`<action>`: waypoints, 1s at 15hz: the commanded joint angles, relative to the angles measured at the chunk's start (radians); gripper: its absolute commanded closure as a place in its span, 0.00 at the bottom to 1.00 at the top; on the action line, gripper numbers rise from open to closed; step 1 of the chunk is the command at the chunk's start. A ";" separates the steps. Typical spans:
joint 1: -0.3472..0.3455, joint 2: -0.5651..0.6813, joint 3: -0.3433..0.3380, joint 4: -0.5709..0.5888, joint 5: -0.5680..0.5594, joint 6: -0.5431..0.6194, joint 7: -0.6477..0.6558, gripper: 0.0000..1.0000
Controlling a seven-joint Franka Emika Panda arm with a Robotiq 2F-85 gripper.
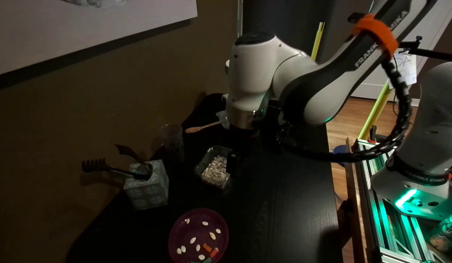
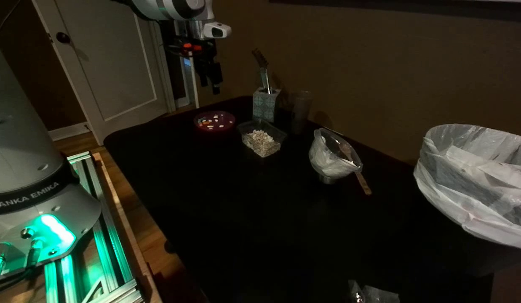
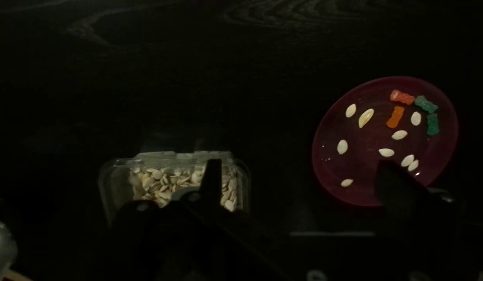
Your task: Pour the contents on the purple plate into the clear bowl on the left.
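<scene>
A purple plate [image 1: 202, 232] lies flat on the dark table and also shows in an exterior view [image 2: 207, 126] and the wrist view [image 3: 366, 144]. It holds several pale seeds [image 3: 342, 147] and several coloured gummies [image 3: 395, 117]. A clear rectangular container [image 2: 244, 127] of pale seeds stands beside it; the wrist view shows its wall [image 3: 110, 183]. A clear round bowl [image 2: 318, 156] with a wooden spoon stands farther off, its rim tilted; it is partly hidden by the arm [image 1: 223, 119]. My gripper [image 3: 300, 160] is open and empty above the table, also visible outside [image 2: 210, 86].
A tissue box [image 1: 147, 190] holding dark utensils [image 1: 107, 168] stands by the wall. A tall clear cup [image 2: 301, 110] stands beside it. A bin with a white liner [image 2: 450, 193] is at the table's far end. A clear wrapper [image 2: 376, 293] lies near the edge.
</scene>
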 commanded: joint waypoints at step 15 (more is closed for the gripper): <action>0.197 0.426 -0.167 0.151 0.195 0.210 0.140 0.00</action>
